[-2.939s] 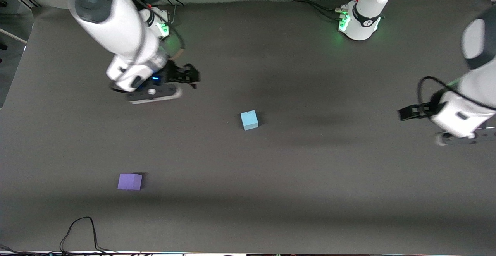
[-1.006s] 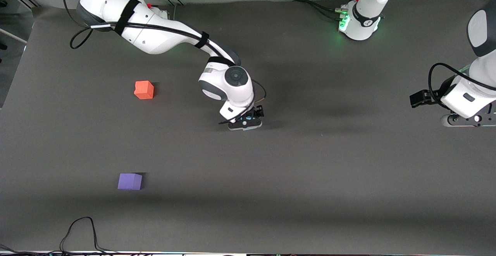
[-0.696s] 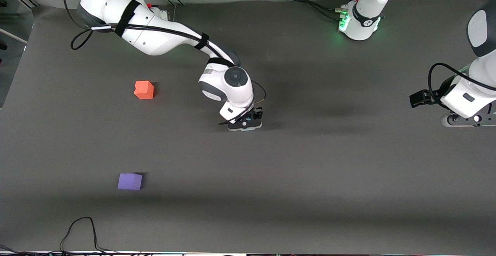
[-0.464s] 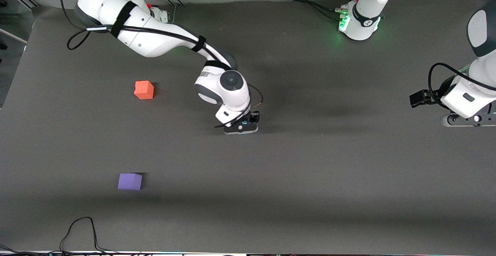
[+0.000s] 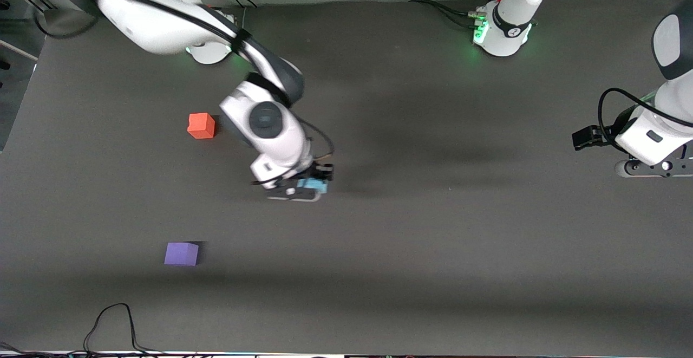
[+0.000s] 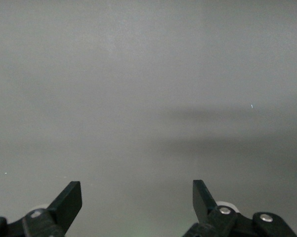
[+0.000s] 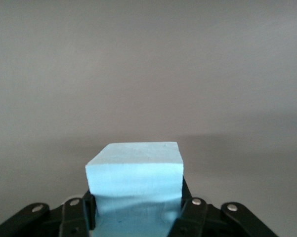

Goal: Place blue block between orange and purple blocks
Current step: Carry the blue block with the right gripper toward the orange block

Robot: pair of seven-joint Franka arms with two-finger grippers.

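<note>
My right gripper is shut on the light sky-blue block, which it holds over the middle of the dark mat. The right wrist view shows the blue block squeezed between the two black fingers. The orange-red block sits on the mat toward the right arm's end. The violet-purple block sits nearer to the front camera than the orange one. My left gripper is open and empty and waits at the left arm's end; its wrist view shows only bare mat between the fingers.
The dark mat covers the table. A black cable loops over the mat's edge nearest the front camera, close to the purple block. The arm bases stand along the edge farthest from the front camera.
My right gripper closed on the blue block at mid-table, lifted it and has moved it toward the right arm's end and slightly nearer the front camera. The left arm has moved only a little.
</note>
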